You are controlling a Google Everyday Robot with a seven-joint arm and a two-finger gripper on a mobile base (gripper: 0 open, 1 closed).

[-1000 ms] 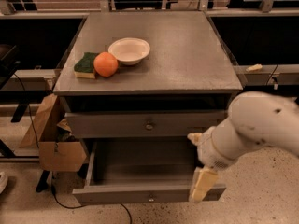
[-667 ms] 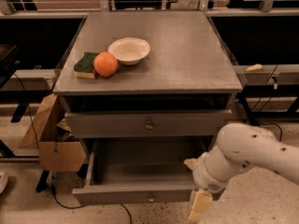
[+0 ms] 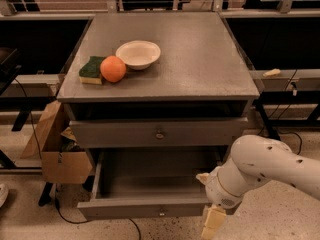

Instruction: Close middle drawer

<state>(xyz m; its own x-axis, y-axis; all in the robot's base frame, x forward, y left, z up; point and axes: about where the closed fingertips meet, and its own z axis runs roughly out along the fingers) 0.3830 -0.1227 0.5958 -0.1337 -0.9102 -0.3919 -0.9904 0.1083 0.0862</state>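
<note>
The middle drawer (image 3: pixel 150 210) is pulled out and open below the shut uppermost drawer (image 3: pixel 159 133). Its flat grey front has a small round knob (image 3: pixel 161 213), and the inside looks empty. My gripper (image 3: pixel 209 209) sits at the right end of the drawer's front, low near the floor, on the end of my white arm (image 3: pixel 265 169). The arm covers the drawer's right front corner. The lowest drawer is out of view.
On the cabinet top (image 3: pixel 200 59) are a white bowl (image 3: pixel 138 54), an orange (image 3: pixel 113 68) and a green sponge (image 3: pixel 91 70). A cardboard box (image 3: pixel 55 149) stands left of the cabinet, with cables on the floor. Dark shelving stands behind.
My arm and gripper have moved down and to the left, toward the right end of the open drawer's front. The drawer is as far out as before.
</note>
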